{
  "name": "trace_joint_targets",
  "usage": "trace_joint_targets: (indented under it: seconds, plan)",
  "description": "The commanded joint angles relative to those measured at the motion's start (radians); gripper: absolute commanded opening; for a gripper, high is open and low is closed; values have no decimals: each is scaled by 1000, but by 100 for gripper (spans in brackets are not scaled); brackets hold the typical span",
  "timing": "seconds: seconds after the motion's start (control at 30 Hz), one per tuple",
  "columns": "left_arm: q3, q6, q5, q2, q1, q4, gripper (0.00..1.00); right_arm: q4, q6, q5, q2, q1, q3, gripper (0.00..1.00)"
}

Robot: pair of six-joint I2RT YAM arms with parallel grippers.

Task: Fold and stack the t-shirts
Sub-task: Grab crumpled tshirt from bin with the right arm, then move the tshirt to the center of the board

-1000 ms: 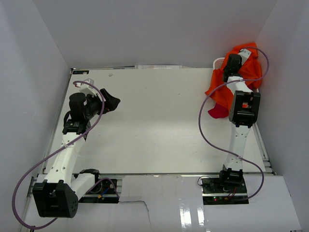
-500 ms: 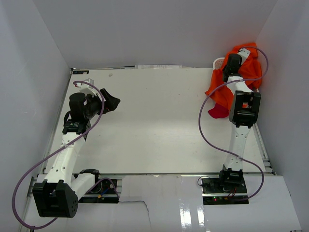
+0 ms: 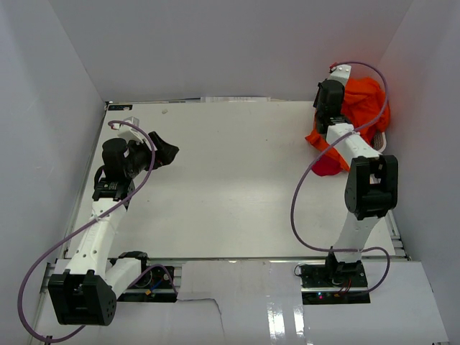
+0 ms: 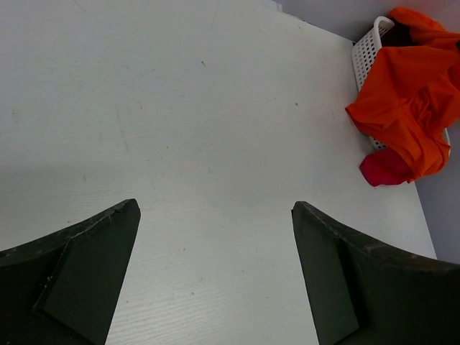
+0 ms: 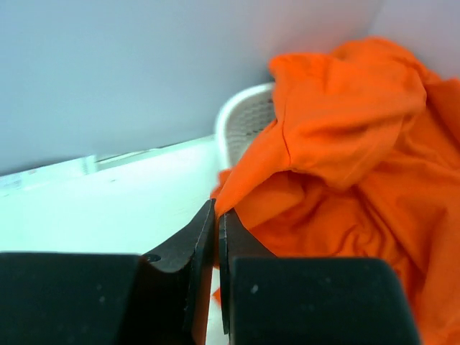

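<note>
Our right gripper (image 5: 217, 210) pinches an edge of the orange t-shirt (image 5: 338, 144), which is heaped without clear axis over the basket (image 4: 365, 52) at two o'clock. Our left gripper (image 4: 215, 208) gapes at nine, with broad table (image 3: 237, 180) between them.

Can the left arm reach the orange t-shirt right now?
Probably not: the left gripper hangs open at the left side of the table, while the orange t-shirt drapes over the basket in the far right corner.

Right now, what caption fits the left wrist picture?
Open left claw above the white table; orange t-shirt spills from a white basket beyond.
</note>
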Motion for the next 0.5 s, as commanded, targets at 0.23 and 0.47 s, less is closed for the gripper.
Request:
trace_joint_targets:
  seconds: [0.23,0.47]
  plan:
    - [14,-1,18,-30,-2,-4,98,91,-227,111,-331,198,-94,8]
    - [11,-3,25,-39,-2,-2,98,-1,-218,17,-459,234,12,8]
